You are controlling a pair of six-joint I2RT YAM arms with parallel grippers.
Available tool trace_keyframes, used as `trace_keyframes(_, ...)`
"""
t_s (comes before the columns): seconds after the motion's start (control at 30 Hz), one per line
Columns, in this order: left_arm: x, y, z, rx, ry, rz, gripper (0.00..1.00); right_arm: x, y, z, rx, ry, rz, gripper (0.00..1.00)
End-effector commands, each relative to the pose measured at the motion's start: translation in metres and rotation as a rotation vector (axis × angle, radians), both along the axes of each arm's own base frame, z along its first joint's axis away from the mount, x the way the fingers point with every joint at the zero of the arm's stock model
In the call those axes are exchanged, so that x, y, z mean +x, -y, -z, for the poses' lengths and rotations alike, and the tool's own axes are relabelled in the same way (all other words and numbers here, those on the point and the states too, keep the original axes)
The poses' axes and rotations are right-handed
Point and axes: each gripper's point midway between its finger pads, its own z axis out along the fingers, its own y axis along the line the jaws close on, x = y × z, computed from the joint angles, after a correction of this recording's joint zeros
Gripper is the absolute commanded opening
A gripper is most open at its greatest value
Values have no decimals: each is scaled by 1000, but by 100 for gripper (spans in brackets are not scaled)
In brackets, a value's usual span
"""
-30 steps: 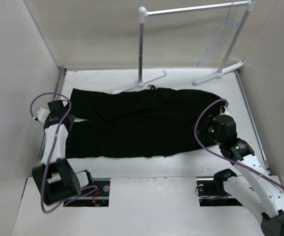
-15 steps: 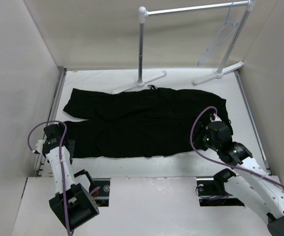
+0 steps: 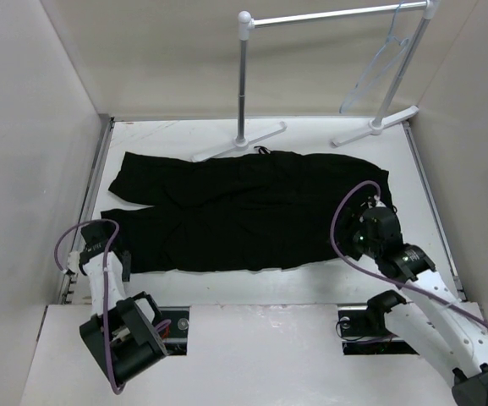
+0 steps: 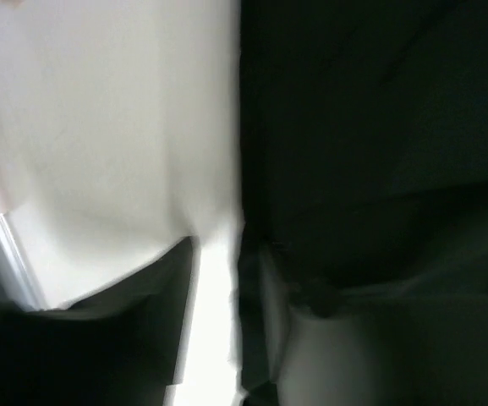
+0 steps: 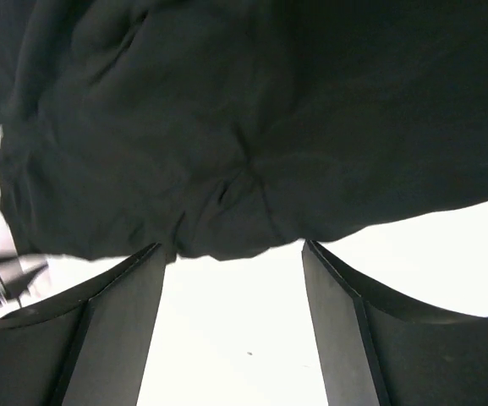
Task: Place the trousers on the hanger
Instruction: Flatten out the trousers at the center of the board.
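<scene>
The black trousers [image 3: 244, 211] lie spread flat across the table, legs pointing left. The pale clear hanger [image 3: 379, 72] hangs from the rack's bar at the back right, far from both arms. My left gripper [image 3: 108, 251] is at the near-left corner of the trousers. In the blurred left wrist view its jaws [image 4: 227, 254] are narrow but open, the cloth's edge [image 4: 252, 279] between them and a strip of bright table showing. My right gripper [image 3: 353, 245] stands wide open [image 5: 232, 247] at the trousers' near-right edge [image 5: 252, 110], holding nothing.
A white tubular garment rack [image 3: 244, 76] stands at the back, its feet [image 3: 239, 139] touching the trousers' far edge. Pale walls [image 3: 32, 152] close in on the left and right. Bare white table [image 3: 252, 283] runs between the trousers and the arm bases.
My left arm has swung back from the gap between the legs to the near-left corner, and its jaws have narrowed. My right gripper has opened and drawn back a little to the cloth's near edge.
</scene>
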Motion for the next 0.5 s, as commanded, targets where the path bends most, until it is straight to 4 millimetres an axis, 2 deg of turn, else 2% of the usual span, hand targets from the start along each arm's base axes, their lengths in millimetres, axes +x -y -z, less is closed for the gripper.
trace_keyframes(0.0,21,-13,-2,67,86,-3,22,11,20,2,10,-17,140,70)
trace_keyframes(0.03,25,-12,-5,72,100,9,16,14,31,5,4,-31,197,67)
trace_keyframes(0.1,35,-15,-19,107,136,31,10,16,56,14,-6,-69,330,55)
trace_keyframes(0.2,50,-21,-48,192,182,74,8,9,105,32,-53,-140,581,21)
trace_keyframes(0.27,60,-19,-59,226,206,107,7,0,127,50,-97,-201,705,12)
trace_keyframes(0.33,70,-15,-66,237,226,133,7,4,134,48,-95,-202,749,15)
trace_keyframes(0.37,72,-14,-68,236,230,141,7,8,141,48,-109,-202,773,20)
trace_keyframes(0.47,78,-9,-74,235,254,161,6,19,168,44,-159,-193,868,46)
